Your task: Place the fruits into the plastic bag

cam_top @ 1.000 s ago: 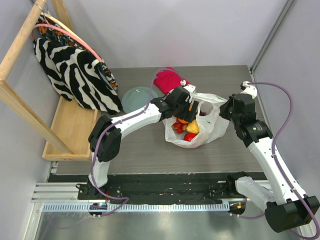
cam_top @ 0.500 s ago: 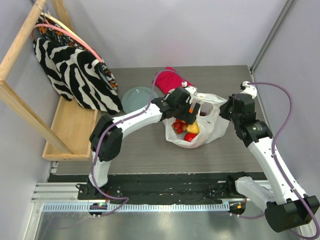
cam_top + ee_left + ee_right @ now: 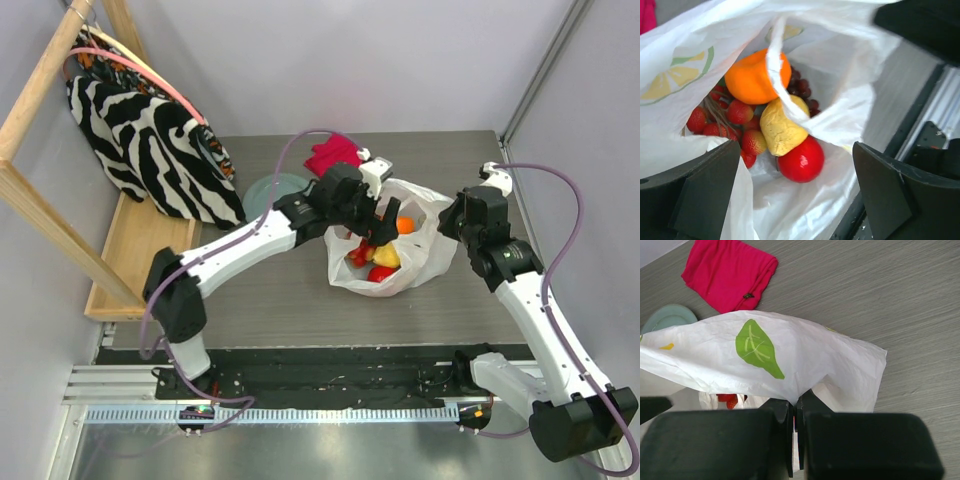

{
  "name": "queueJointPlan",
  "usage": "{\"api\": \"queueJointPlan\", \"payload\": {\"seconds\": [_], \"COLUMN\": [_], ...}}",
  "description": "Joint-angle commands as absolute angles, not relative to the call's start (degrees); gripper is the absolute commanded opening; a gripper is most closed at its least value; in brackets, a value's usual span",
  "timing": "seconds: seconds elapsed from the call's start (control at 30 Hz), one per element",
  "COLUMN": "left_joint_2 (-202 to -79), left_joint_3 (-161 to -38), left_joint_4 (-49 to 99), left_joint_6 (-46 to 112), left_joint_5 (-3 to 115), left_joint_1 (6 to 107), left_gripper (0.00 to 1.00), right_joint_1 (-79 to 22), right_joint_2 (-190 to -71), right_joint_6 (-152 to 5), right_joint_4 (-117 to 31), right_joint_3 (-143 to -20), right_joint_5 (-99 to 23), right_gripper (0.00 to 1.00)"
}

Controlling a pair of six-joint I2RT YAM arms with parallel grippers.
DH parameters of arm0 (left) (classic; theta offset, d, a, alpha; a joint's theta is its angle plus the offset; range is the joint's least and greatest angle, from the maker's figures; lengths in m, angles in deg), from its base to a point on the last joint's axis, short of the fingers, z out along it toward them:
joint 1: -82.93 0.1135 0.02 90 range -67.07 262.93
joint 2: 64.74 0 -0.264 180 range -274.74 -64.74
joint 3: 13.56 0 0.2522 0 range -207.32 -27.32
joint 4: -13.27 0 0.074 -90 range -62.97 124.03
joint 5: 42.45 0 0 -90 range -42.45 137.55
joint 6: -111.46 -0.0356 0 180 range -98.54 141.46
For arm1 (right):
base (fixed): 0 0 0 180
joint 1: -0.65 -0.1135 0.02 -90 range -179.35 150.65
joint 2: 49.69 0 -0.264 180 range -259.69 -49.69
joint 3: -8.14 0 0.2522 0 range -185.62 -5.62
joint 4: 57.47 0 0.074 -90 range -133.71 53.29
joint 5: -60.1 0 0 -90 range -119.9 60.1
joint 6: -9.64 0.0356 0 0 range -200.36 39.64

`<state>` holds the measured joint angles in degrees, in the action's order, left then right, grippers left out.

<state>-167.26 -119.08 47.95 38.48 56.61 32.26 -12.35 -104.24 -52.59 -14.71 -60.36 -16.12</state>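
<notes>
While the right gripper (image 3: 795,412), its jaws pressed together on a fold of white film, holds up the right-hand rim of the plastic bag (image 3: 430,258), the left gripper (image 3: 796,150) hangs over the bag's mouth with its jaws wide apart and nothing between them. The fruits (image 3: 378,258) lie directly below that open claw, all inside the bag: the orange (image 3: 752,77) at the far side, the yellow fruit (image 3: 780,127) in the middle, the red apple (image 3: 801,160) nearest, the grape bunch (image 3: 802,90) tucked beside the orange, and the small red fruits (image 3: 735,120) to the left. A handle loop (image 3: 776,70) drapes across the pile under the left claw. The left arm is much the closer to the fruit. Its way out looks to be straight up, since a sideways drift could snag that loop.
</notes>
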Motion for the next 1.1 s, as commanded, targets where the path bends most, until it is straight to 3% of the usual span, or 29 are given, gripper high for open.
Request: {"api": "queueJointPlan", "payload": {"seconds": [0.0, 0.13, 0.27, 0.33, 0.6, 0.7, 0.73, 0.77, 0.83, 0.87, 0.93, 0.97, 1.0, 1.07], "left_joint_2": [-155.7, -149.4, -148.3, -149.0, -154.6, -158.4, -159.3, -160.5, -161.1, -160.5, -159.6, -158.9, -157.5, -156.0], "left_joint_3": [-114.7, -110.7, -111.1, -111.0, -111.6, -111.9, -111.8, -111.9, -112.3, -112.7, -113.4, -113.4, -113.8, -114.4], "left_joint_4": [43.4, 44.8, 53.3, 57.0, 60.4, 61.7, 61.2, 60.7, 58.8, 58.0, 55.3, 54.7, 53.2, 51.8], "left_joint_6": [37.0, 36.3, 37.5, 39.1, 44.3, 46.4, 46.9, 47.6, 49.1, 49.1, 49.3, 49.6, 49.9, 51.3], "left_joint_5": [59.4, 55.6, 37.1, 33.1, 30.6, 31.5, 35.2, 37.3, 40.7, 42.7, 44.2, 44.7, 44.9, 45.8], "left_joint_1": [31.9, 31.8, 31.8, 31.8, 31.8, 32.8, 33.3, 33.7, 34.5, 34.5, 34.5, 34.6, 34.5, 34.7], "left_gripper": [1.00, 0.96, 0.84, 0.84, 0.90, 0.86, 0.81, 0.66, 0.49, 0.35, 0.21, 0.05, 0.00, 0.00], "right_joint_1": [-12.3, -12.3, -12.3, -12.3, -12.3, -12.3, -12.4, -12.3, -12.4, -12.3, -12.3, -12.3, -12.2, -12.3], "right_joint_2": [-104.4, -104.8, -105.4, -105.2, -104.5, -103.8, -103.8, -104.0, -105.1, -105.8, -107.7, -108.3, -108.8, -109.8], "right_joint_6": [-52.8, -52.8, -53.2, -53.2, -53.5, -53.5, -53.6, -53.7, -54.6, -55.0, -56.4, -56.6, -56.8, -57.2], "right_joint_4": [-16.0, -16.4, -16.5, -16.5, -16.5, -16.8, -16.8, -17.0, -17.2, -17.2, -17.1, -17.1, -16.9, -16.3], "right_joint_3": [-61.3, -61.1, -61.2, -60.9, -61.2, -60.7, -60.7, -60.7, -61.0, -61.3, -63.2, -64.0, -66.0, -68.6], "right_joint_5": [-15.8, -16.5, -17.2, -17.1, -16.7, -16.0, -16.0, -16.2, -16.5, -16.5, -16.6, -16.7, -16.9, -16.9], "right_gripper": [0.01, 0.01, 0.01, 0.01, 0.01, 0.01, 0.01, 0.01, 0.01, 0.01, 0.01, 0.01, 0.01, 0.01]}}
